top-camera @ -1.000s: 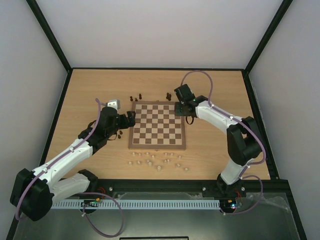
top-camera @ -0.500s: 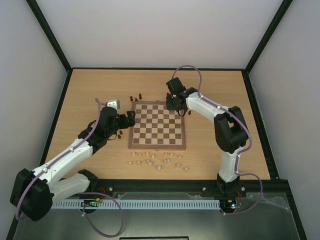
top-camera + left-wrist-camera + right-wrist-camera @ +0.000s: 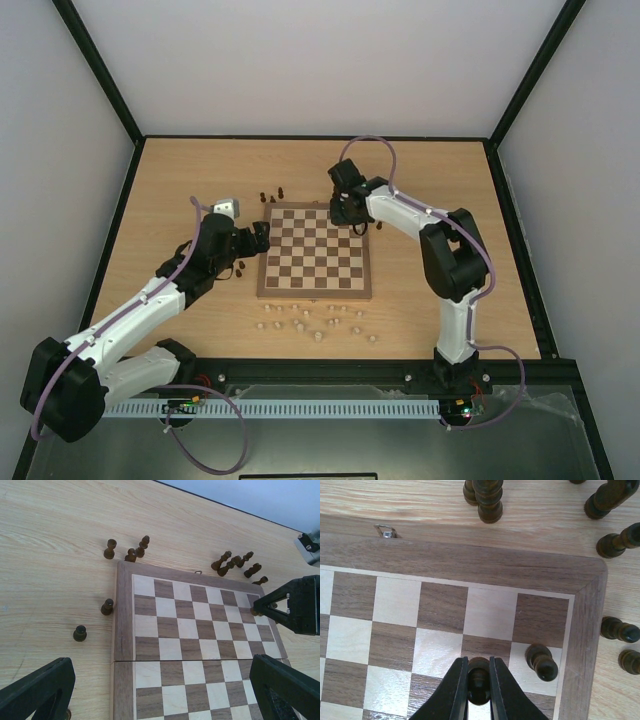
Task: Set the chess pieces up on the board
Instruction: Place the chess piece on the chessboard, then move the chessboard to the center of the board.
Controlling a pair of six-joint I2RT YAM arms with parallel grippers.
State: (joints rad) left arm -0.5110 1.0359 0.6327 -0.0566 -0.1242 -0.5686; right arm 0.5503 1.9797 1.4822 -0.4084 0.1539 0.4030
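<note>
1. I see a light wood table [image 3: 180, 180] boxed in by pale walls [image 3: 320, 60]; the board [image 3: 315, 250] lies mid-table.
2. My right gripper [image 3: 479, 669] is pinched tight on one dark piece [image 3: 479, 684] near the board's corner; a second piece [image 3: 542, 662] stands just right of the fingers.
3. My left gripper [image 3: 160, 690] gapes wide over the board, holding nothing; loose chess pieces [image 3: 125, 552] stand ahead of it on the table.

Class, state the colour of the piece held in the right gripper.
Dark brown; the piece shows best in the right wrist view.
</note>
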